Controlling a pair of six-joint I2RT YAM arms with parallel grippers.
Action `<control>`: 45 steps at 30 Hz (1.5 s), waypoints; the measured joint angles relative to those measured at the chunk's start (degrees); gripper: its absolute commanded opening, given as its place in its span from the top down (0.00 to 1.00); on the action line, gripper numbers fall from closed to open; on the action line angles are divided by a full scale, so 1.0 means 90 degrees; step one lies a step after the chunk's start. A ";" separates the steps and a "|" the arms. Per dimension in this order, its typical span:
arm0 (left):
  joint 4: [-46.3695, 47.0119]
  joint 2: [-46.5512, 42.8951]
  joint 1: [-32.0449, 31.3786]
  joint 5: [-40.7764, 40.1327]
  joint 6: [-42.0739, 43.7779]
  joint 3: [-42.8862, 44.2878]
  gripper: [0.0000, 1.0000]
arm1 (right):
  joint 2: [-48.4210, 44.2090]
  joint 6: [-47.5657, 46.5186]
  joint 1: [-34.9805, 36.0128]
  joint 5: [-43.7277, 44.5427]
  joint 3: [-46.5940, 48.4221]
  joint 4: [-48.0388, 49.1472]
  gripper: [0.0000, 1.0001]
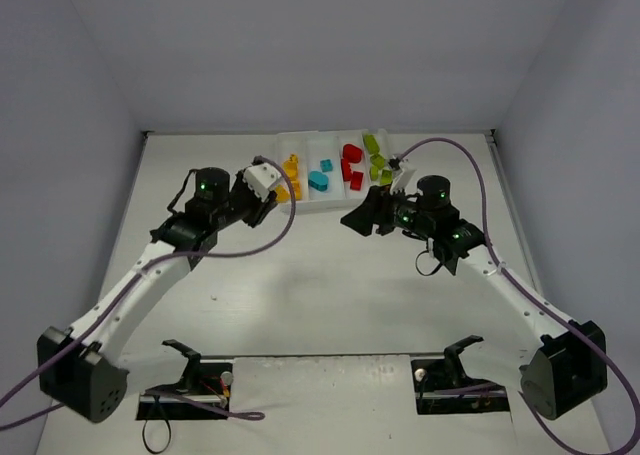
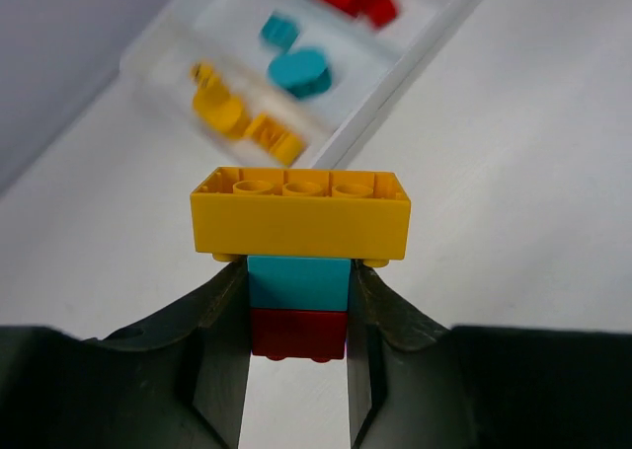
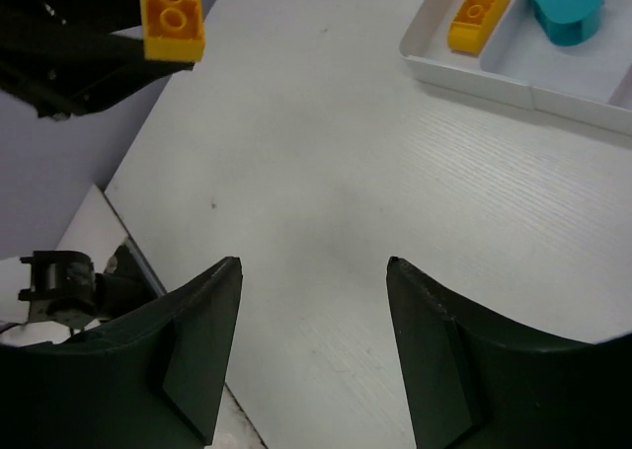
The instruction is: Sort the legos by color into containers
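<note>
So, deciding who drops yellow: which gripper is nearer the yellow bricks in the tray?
Left. The left gripper, shut on a multicolour stack, is beside the yellow bricks at the tray's left end. The right gripper, open, hangs over the table in front of the red bricks.

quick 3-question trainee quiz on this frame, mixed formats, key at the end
1. True or false: the right gripper is shut on a brick.
2. Multiple choice: in the left wrist view, the stack held by the left gripper reads, top to bottom: A) yellow, cyan, red; B) red, yellow, green; C) cyan, red, yellow.
3. Fill in: in the top view, the rightmost compartment of the white tray holds ____ bricks.

Key: 1 false, its fingers are apart and empty; 2 A; 3 green bricks.
</note>
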 measured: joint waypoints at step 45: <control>-0.0296 -0.1579 -0.1863 0.0359 0.1171 -0.0916 0.94 | 0.1212 0.0918 0.2038 0.0476 0.0933 0.0690 1.00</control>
